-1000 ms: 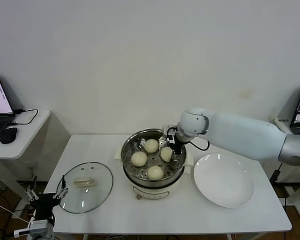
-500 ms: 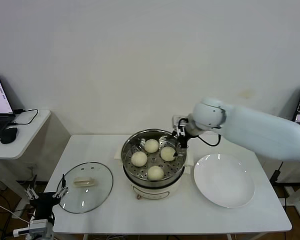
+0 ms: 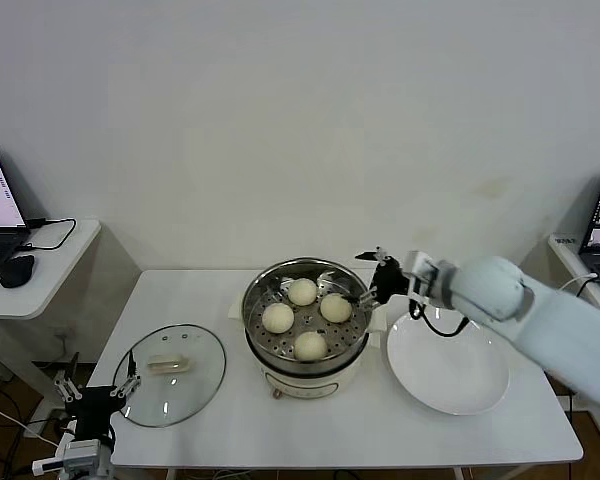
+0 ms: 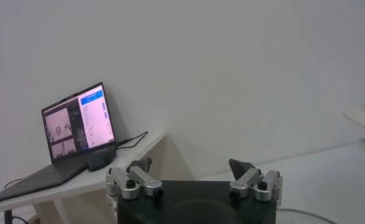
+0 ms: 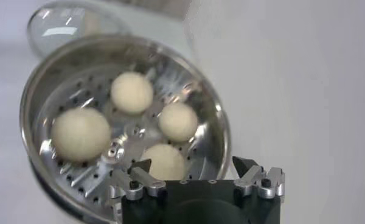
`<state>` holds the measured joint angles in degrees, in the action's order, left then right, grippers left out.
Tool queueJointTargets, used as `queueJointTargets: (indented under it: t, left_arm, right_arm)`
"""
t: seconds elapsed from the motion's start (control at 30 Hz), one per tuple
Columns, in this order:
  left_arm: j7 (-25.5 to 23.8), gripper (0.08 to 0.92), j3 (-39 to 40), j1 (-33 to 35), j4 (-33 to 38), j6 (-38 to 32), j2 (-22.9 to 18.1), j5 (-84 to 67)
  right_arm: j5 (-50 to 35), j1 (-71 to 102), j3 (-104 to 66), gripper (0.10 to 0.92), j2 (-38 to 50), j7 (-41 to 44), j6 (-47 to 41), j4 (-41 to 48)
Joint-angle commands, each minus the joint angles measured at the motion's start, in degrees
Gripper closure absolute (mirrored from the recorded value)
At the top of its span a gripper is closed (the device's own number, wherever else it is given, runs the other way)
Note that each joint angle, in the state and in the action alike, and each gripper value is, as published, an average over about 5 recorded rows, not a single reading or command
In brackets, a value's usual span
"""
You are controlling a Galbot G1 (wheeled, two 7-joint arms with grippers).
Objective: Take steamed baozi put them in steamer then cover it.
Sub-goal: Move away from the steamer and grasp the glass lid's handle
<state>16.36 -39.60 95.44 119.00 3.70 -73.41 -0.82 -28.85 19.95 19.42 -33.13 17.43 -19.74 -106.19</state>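
From the head view, four round cream-white dough buns (image 3: 308,318) all sit on the holey tray inside the shiny round steel steamer pot (image 3: 306,362), in the middle of the white table (image 3: 330,430). A second ago the right gripper (image 3: 372,278) was down in the pot by the bun on the right. Now it has pulled back to just past the pot's right rim, above the gap between the pot and the flat white plate (image 3: 448,362). Its fingers are spread apart and hold nothing. So the last bun is in, and only the covering is left. The round clear glass lid with the cream bar handle (image 3: 170,372) lies flat on the table, left of the pot. The left gripper (image 3: 93,392) waits high above the near left table edge, close to the lid.

In the left wrist view, the left gripper's fingers (image 4: 138,178) are spread wide and empty, facing a laptop (image 4: 73,128) on a side table.

In the right wrist view, the right gripper's fingers (image 5: 140,176) are wide apart above the four buns.
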Motion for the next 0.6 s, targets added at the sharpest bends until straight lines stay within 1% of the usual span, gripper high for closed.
queueJointTargets:
  t: [0.03, 0.1, 0.23, 0.37, 0.43, 0.5, 0.6]
  left_arm:
    - [-0.1, 0.177, 1.6, -0.1, -1.0, -0.9, -0.6, 0.3]
    - [-0.3, 0.177, 2.2, -0.3, -1.7, -1.5, -0.7, 1.4]
    - [-0.1, 0.177, 3.6, -0.8, -3.5, -2.6, -0.6, 6.3]
    - [0.1, 0.177, 4.1, -1.5, -6.0, -2.8, 0.7, 16.0]
    - [-0.7, 0.177, 3.2, -1.5, -7.5, -3.0, 2.0, 23.6]
    - [-2.1, 0.177, 1.7, -0.6, -8.9, -4.0, 4.2, 31.8]
    - [-3.3, 0.177, -0.7, 1.5, -10.9, -7.3, 7.4, 43.3]
  right_arm:
    - [14.5, 56.4, -51.8, 0.203, -14.5, -9.7, 25.3, -5.2]
    - [18.0, 60.3, -57.3, 0.203, -21.3, -7.7, 28.4, -4.9]
    - [21.2, 65.7, -65.0, 0.203, -32.9, -4.3, 32.2, -4.3]
    - [22.4, 70.1, -69.4, 0.203, -40.6, -2.3, 34.1, -4.0]
    - [22.5, 71.5, -71.1, 0.203, -43.5, -2.3, 34.2, -4.5]
    - [22.2, 72.7, -72.4, 0.203, -45.9, -3.2, 34.0, -5.2]
    - [22.3, 74.1, -73.4, 0.203, -48.1, -5.3, 34.1, -5.3]
